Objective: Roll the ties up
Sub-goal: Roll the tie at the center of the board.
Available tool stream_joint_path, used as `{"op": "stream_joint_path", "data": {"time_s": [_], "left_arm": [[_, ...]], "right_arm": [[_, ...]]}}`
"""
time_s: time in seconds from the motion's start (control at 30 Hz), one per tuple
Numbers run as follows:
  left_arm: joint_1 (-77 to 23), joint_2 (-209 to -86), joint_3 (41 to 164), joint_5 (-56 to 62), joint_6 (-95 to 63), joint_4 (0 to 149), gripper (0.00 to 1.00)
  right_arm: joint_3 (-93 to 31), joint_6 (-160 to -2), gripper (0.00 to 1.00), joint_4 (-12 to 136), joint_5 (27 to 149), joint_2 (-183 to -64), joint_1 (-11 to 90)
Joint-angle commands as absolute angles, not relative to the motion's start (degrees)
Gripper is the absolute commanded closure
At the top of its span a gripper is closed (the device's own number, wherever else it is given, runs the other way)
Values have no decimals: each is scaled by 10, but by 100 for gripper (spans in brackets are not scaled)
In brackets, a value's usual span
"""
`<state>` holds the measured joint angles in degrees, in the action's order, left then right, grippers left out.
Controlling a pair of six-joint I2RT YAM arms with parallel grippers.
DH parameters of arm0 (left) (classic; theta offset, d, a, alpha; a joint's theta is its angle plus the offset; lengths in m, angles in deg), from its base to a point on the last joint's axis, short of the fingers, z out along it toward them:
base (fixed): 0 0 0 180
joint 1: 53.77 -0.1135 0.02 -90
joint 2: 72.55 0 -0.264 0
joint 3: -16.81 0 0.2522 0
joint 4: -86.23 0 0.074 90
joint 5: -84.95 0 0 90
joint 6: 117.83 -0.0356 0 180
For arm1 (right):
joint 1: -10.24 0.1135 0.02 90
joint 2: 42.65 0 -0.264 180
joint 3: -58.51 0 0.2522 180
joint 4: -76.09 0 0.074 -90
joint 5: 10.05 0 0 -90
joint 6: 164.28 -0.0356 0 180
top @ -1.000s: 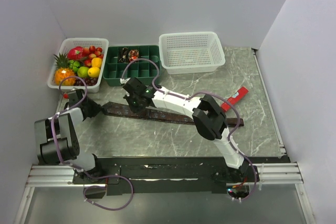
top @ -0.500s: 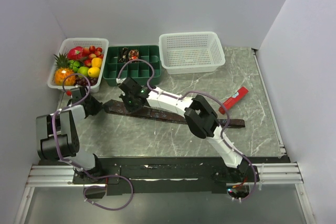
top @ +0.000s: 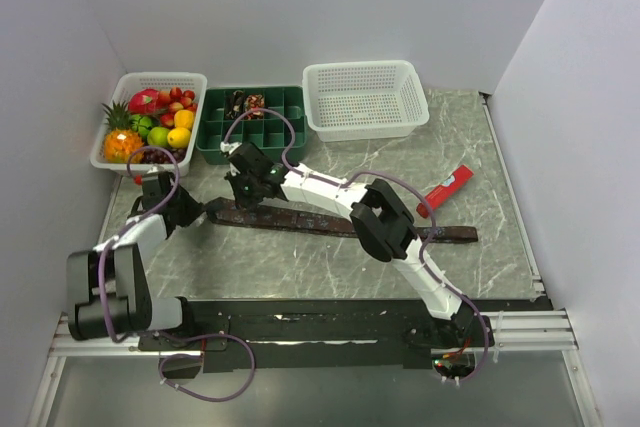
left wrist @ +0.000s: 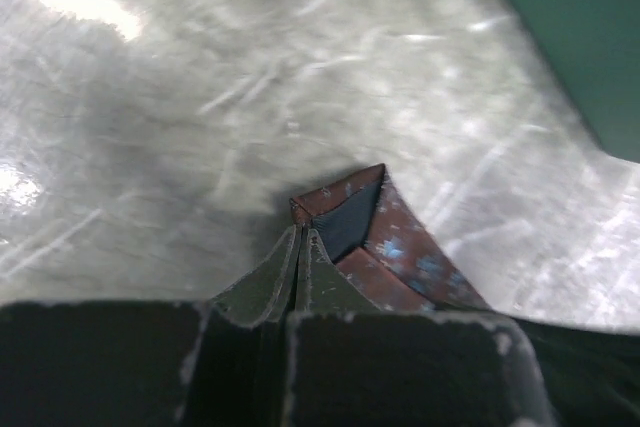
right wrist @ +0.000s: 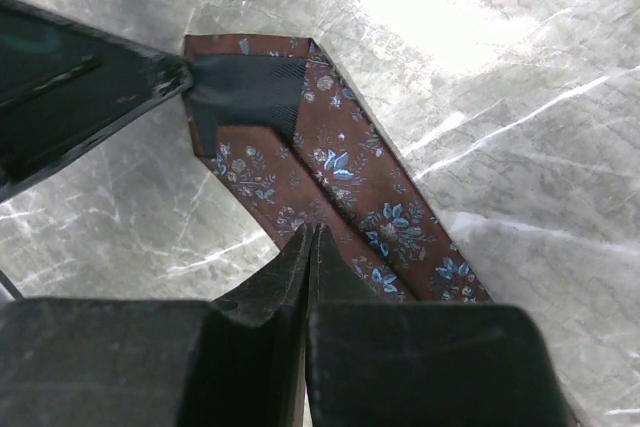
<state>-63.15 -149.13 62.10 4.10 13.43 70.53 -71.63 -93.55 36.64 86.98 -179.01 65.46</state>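
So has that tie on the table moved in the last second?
Yes. The tie slid right: its narrow end lies farther beyond the red bar than before.

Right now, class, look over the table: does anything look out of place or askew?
The tie has its wide end folded back, dark lining showing, where the left tool pinches it. The red bar lies at a slant off to the right.
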Motion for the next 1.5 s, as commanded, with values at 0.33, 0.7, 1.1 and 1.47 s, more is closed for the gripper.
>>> {"op": "stream_joint_path", "data": {"time_s": [0.33, 0.7, 1.1, 1.47], "left_arm": [[-624, -1413, 603, 67, 130, 711, 99], [-610, -1379, 576, 116, 134, 745, 99], [-575, -1396, 557, 156, 151, 799, 99], [-553, -1405, 519, 190, 200, 891, 99]], "right_arm": [[-696, -967, 100, 390, 902, -1813, 652], [-714, -985, 100, 402, 903, -1839, 653], [-691, -1003, 100, 432, 906, -1838, 652], [-686, -1000, 100, 434, 908, -1829, 641]]}}
